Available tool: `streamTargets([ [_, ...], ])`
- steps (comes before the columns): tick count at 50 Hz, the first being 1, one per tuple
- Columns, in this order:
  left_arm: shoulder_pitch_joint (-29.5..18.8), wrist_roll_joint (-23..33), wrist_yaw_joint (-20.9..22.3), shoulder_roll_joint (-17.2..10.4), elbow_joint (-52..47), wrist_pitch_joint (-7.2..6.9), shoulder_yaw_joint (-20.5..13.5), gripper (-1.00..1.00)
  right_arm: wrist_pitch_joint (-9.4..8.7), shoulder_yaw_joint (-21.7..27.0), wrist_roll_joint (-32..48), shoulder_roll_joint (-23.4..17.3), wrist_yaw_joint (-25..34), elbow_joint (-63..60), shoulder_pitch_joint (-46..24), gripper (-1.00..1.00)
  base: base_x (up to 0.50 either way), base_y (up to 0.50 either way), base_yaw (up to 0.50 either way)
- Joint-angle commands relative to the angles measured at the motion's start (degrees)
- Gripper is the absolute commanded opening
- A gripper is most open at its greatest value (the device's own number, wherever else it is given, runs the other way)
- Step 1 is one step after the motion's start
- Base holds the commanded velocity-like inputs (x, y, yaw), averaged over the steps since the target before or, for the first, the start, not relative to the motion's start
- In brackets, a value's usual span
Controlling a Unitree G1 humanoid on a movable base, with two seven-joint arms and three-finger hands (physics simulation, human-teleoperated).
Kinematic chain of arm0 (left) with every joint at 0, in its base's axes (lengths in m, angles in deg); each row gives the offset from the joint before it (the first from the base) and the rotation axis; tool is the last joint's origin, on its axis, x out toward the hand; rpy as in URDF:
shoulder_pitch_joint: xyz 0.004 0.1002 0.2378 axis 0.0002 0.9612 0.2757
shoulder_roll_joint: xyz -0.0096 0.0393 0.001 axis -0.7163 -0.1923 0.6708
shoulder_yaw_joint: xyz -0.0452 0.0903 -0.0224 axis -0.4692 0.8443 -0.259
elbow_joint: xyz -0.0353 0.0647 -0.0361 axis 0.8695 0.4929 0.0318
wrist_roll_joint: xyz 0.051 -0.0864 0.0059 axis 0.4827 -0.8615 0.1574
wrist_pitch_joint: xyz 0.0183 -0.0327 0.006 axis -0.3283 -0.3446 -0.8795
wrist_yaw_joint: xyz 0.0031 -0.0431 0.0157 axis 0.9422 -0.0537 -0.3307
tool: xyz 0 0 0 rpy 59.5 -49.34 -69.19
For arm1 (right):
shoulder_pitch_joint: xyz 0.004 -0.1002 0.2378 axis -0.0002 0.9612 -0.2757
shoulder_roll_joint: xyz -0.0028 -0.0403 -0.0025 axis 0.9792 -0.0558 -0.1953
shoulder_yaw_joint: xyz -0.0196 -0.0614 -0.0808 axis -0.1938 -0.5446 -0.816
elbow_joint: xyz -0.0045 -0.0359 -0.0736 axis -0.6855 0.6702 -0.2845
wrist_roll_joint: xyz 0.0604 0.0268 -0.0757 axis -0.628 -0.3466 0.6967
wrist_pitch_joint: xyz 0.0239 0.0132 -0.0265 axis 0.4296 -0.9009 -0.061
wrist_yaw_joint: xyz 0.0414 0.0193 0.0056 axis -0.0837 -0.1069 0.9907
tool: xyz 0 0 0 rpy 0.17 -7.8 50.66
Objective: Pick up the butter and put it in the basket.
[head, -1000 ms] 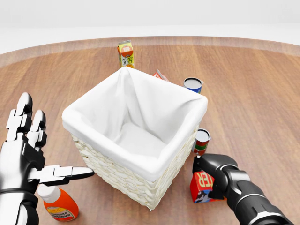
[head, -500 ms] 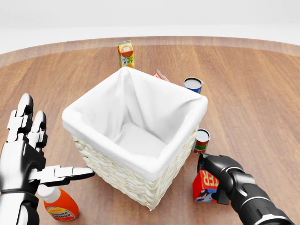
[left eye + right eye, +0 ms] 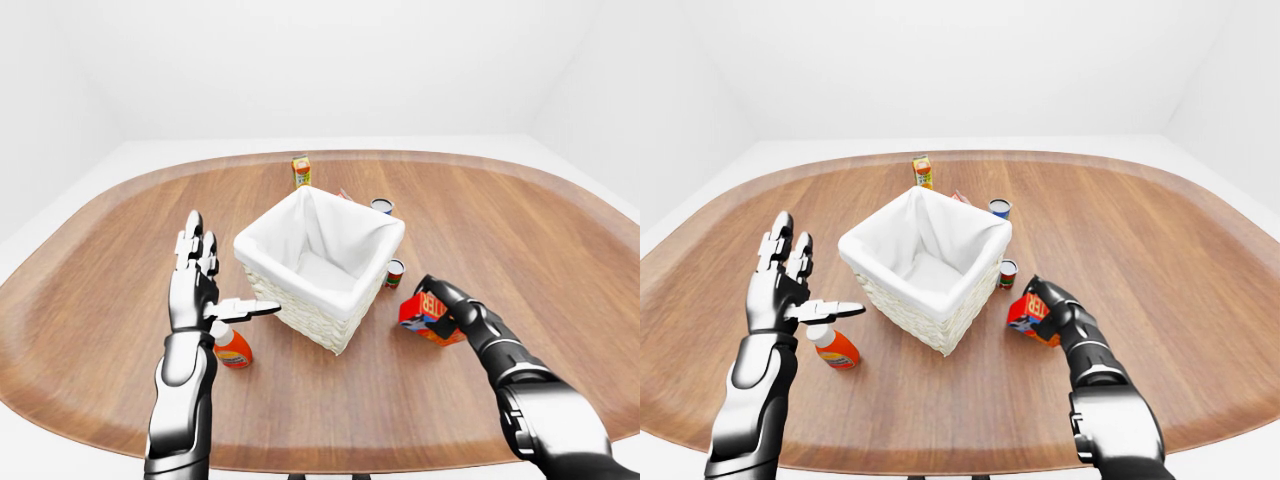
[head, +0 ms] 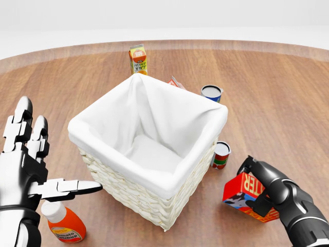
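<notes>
The butter (image 4: pixel 245 195), a red and orange carton, is clenched in the right hand (image 4: pixel 270 190) and now rides tilted, apparently lifted clear of the wooden table (image 4: pixel 288 103), just right of the basket's lower right corner in the head view. In the 2 earlier head views it stood lower and nearer the wicker wall, so the hand has raised it and swung it out to the right; the pick-up looks done, and what remains is carrying it up over the rim. The basket (image 4: pixel 133 193), wicker with a white cloth liner, sits at the centre with its inside bare. Between the carton and the basket stands a small red-labelled can (image 4: pixel 221 155), which I judge the likeliest thing to be knocked on the way across. The left hand (image 4: pixel 31 177) hovers released at the basket's left, fingers spread and holding nothing, much as before, above an orange sauce bottle (image 4: pixel 64 224). Beyond the basket stand an orange juice carton (image 4: pixel 138 59) and a blue can (image 4: pixel 211 93).
</notes>
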State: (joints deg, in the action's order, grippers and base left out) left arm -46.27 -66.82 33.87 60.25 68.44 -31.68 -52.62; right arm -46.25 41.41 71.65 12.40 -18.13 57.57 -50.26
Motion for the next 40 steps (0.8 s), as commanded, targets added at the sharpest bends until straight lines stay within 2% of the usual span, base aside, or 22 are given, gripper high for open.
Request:
streamTargets([
  [1, 0.0, 0.2, -0.1, 0.1, -0.4, 0.0, 0.1, 1.0, 0.0, 3.3, -8.4, -3.2, 1.5, -4.7, 0.2, -1.0, 0.0, 0.0, 0.0],
  [8, 0.2, 0.3, -0.2, 0.2, -0.5, 0.0, 0.2, 1.0, 0.0, 4.7, -12.8, -4.2, 3.7, -8.7, -0.2, -1.0, 0.0, 0.0, 0.0],
  [16, 0.4, 0.3, -0.1, 0.2, -0.7, 0.0, 0.2, 1.0, 0.0, 6.0, -16.5, -5.6, 5.0, -11.1, -4.6, -1.0, 0.0, 0.0, 0.0],
  [29, 0.5, 0.1, -0.1, 0.2, -1.1, 0.0, 0.0, 1.0, 0.0, 7.3, -19.1, -8.1, 8.4, -16.8, -10.5, -1.0, 0.0, 0.0, 0.0],
  [40, 0.6, -0.1, -0.1, 0.1, -1.9, 0.0, -0.3, 1.0, 0.0, 7.8, -19.5, -9.4, 8.1, -19.4, -15.0, -1.0, 0.0, 0.0, 0.0],
])
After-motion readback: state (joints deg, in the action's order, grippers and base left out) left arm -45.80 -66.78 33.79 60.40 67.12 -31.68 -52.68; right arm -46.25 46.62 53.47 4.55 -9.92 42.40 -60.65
